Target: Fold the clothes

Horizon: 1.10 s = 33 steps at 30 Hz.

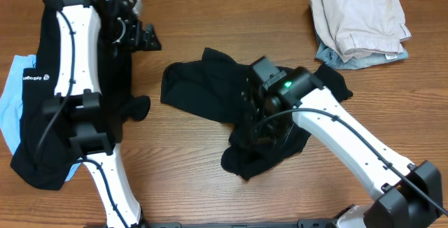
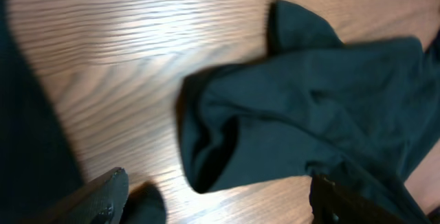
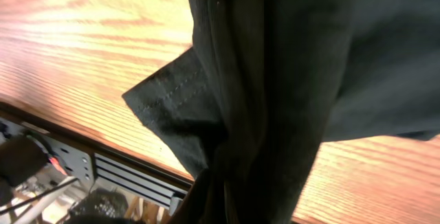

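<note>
Garment in hand: black T-shirt point(image 1: 199, 84) is lying crumpled at mid-desk, one part spreading toward the left arm and the other bunching up under the right arm.
Right side: right tool point(image 1: 255, 126) is sitting buried in the near bunch. It is pressed together and, judging by the cloth, pinching a gather of the shirt. In the right wrist view the fabric is hanging in a tight fold, and a stitched hem corner is dangling clear of the desk point(image 1: 210, 179).
Why held so: probably it is raising one edge so the tangle is opening out before any fold is made.
Left side: left tool point(image 1: 150, 39) is hovering near the shirt's far-left edge, its fingers point(image 2: 106, 193) spread wide with nothing between them. In its own view the shirt's rolled edge is lying just ahead on bare wood, so it seems to be lining up for a second corner.
Other clothes: black garment with small white logo point(image 1: 31, 137) is lying under the left arm, over a light blue garment point(image 1: 10, 91) that is peeking out at its side. Beige garment point(image 1: 360, 11) is resting on grey-blue garment point(image 1: 332, 57) at the far right corner, well apart from the work.
Hard to make out: the right fingers are showing in no view, so the exact pinch point is staying hidden. No neck tag is showing. The left arm is covering much of the logo garment. The left wrist view is slightly blurred.
</note>
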Available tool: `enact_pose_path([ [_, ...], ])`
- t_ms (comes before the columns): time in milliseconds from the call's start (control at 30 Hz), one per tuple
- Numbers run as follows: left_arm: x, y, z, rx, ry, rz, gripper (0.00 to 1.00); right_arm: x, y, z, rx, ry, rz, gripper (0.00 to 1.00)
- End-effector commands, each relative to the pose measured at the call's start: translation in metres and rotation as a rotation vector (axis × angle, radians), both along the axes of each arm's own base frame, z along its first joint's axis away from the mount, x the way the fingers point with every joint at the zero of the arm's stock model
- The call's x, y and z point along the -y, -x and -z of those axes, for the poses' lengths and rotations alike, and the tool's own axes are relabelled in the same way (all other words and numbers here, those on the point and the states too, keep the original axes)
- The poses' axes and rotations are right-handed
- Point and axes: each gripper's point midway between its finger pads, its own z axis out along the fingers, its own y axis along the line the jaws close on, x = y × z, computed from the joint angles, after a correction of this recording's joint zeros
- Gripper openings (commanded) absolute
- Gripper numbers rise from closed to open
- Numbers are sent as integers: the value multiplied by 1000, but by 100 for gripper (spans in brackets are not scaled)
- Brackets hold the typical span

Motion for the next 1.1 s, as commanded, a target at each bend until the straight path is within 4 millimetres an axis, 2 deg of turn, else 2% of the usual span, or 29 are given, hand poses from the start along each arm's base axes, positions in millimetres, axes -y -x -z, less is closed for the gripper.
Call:
enact_pose_path([
  [0,27,3,-5,36,-45,110,86,0,11,11,-39,10,5,7],
  [67,43,5,-1,30,-64,149,85,3,15,17,-54,25,14,7],
  [167,55,7,11,17,-152,195,86,4,17,25,-59,30,19,7],
  [300,56,10,34,-35,-292,221,86,2,13,26,-41,18,20,7],
  [500,58,19,71,-140,-294,245,80,1,9,27,-22,16,20,7],
  [667,62,28,94,-209,-278,299,80,-1,7,27,-13,10,20,8],
  [800,70,34,101,-232,-233,335,78,-2,5,27,-6,5,20,8],
  [900,73,35,105,-237,-233,342,73,-2,5,27,-5,3,20,8],
  [967,74,36,105,-237,-232,344,65,-3,4,27,-3,2,20,8],
  [1067,76,38,109,-242,-234,354,64,-4,2,27,6,-5,20,8],
])
